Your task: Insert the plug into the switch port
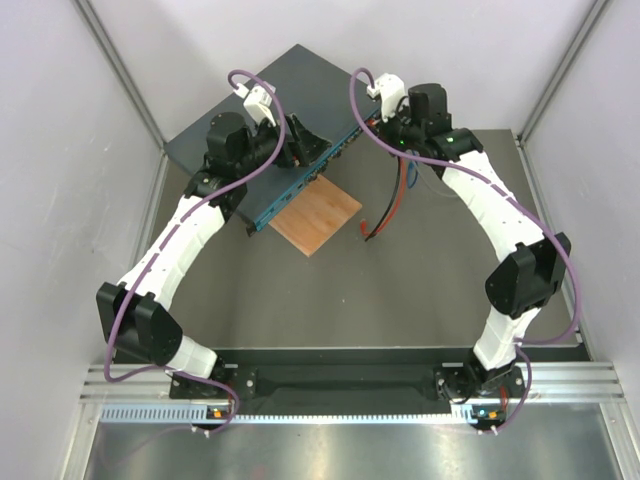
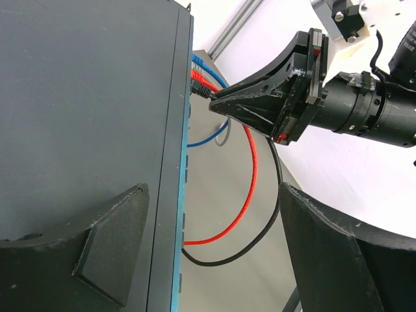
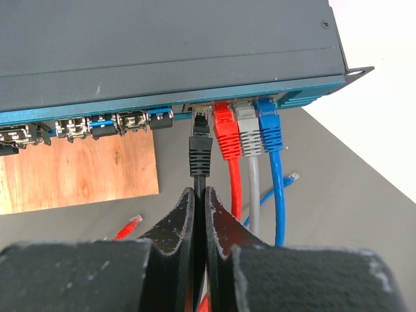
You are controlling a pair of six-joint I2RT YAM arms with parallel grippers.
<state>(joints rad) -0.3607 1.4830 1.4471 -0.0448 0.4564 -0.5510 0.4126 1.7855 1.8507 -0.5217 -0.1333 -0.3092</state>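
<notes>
Switch: we see the large, flat, rectangular, dark slate-grey metal switch [image 3: 162, 45] held up well above the dark grey table [image 3: 338, 195], its teal-blue front edge with the row of sockets facing both arms.

Plug: the black moulded plug [image 3: 200, 149] on a black cable [image 2: 276, 188] stands end-on to the front edge. Its clear tip is at the mouth of a socket; we cannot tell how deep it sits.

Right gripper: the right gripper [image 3: 199, 195] is clenched on the black cable just behind the black plug, its 2 fingers pressed flat against each other around it and pointing straight at the switch.

Plug to gripper: the plug sticks out beyond the fingertips, between them and the socket.

Neighbours: 3 seated plugs sit just beside it in a row, first red [image 3: 224, 133], then grey [image 3: 247, 133], then blue [image 3: 268, 130].

Left gripper: the left gripper [image 2: 213, 190] is spread wide and grasps nothing. 1 finger is over the switch's top and the other out over the table, with the front edge between them.

Board: a brown wooden board [image 3: 78, 172] lies under the front edge, away from the black plug.

Loose end: a red plug end [image 3: 130, 227] lies on the table near the board.
</notes>
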